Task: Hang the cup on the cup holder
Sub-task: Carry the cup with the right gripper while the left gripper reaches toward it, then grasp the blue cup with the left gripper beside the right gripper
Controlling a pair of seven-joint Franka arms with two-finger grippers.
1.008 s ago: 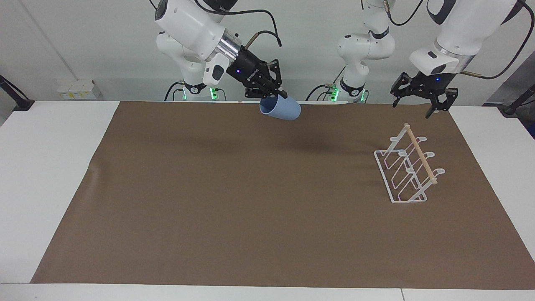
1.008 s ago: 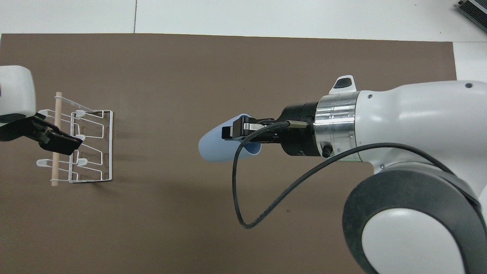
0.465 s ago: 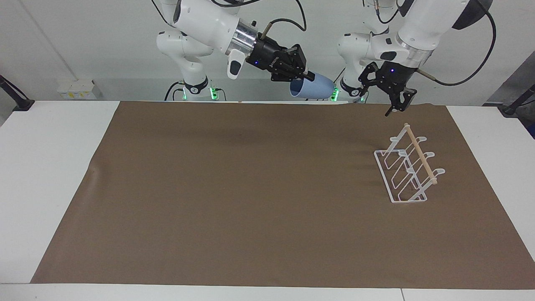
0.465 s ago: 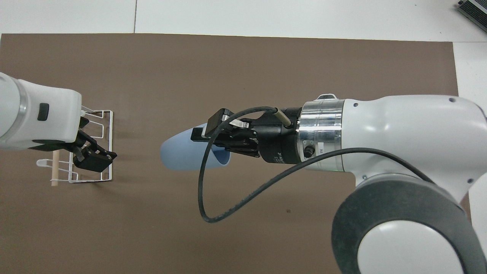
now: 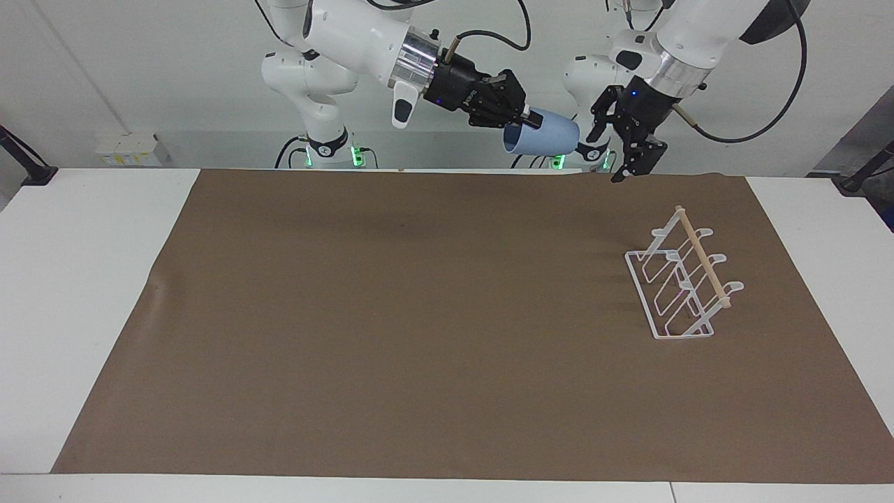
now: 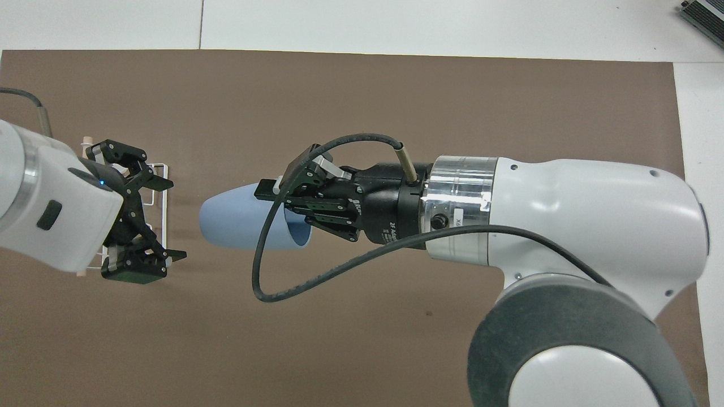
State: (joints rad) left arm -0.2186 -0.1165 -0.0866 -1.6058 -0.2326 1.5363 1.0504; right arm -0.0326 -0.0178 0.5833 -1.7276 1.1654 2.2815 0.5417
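Right gripper (image 5: 525,120) jaws clamped on the rim of the cup (image 5: 543,135), one finger inside the mouth, one outside. Cup lies on its side in the air, top centre of the facing view, base pointing at the left gripper (image 5: 627,150). In the overhead view the cup (image 6: 240,217) sits mid-frame, tapered end toward the frame's left edge, right gripper (image 6: 283,195) at its mouth.

Left gripper jaws spread wide apart, holding nothing, just beside the cup's base without touching it. In the overhead view the left gripper (image 6: 148,217) is at mid-left, fingers spread toward the cup, covering part of the holder (image 6: 161,186).

Holder (image 5: 681,279) stands on the brown mat (image 5: 391,328), right of centre in the facing view, wooden dowel across its top, no cup on it.

Mat covers most of the white tabletop (image 5: 84,230). Black cable (image 6: 294,265) loops off the right wrist.
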